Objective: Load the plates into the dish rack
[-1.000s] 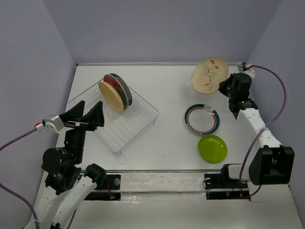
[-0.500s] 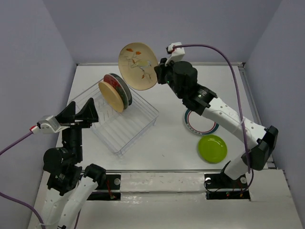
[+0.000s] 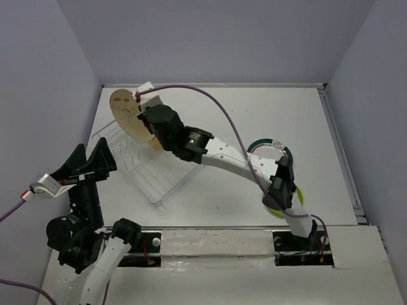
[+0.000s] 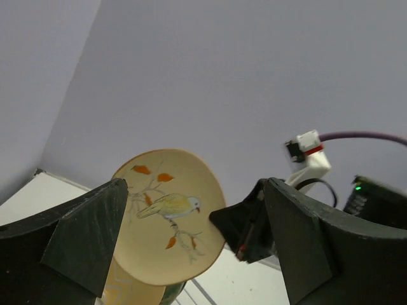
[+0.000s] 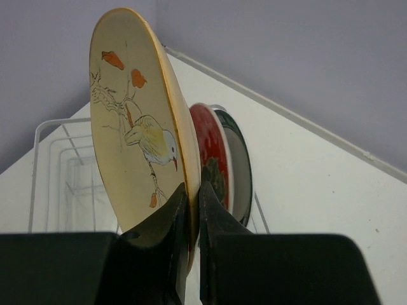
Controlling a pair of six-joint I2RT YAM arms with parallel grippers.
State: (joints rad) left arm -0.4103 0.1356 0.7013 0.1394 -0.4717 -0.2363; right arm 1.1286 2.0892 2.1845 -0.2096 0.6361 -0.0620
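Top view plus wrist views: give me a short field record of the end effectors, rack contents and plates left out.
Right end effector: shut on bird plate rim, plate upright beside the racked plates
Left end effector: open, empty, near rack left side
In rack: red plate, dark-rimmed plate, upright
On table: teal-rimmed plate, green plate, both partly hidden by right arm

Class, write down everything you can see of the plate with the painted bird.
The bird plate is round, cream-yellow and glossy, like glazed ceramic, painted with a yellow bird on a twig with orange leaves. It is held nearly upright on edge, its right rim pinched by the right gripper, over the dish rack, beside the red plate standing there.
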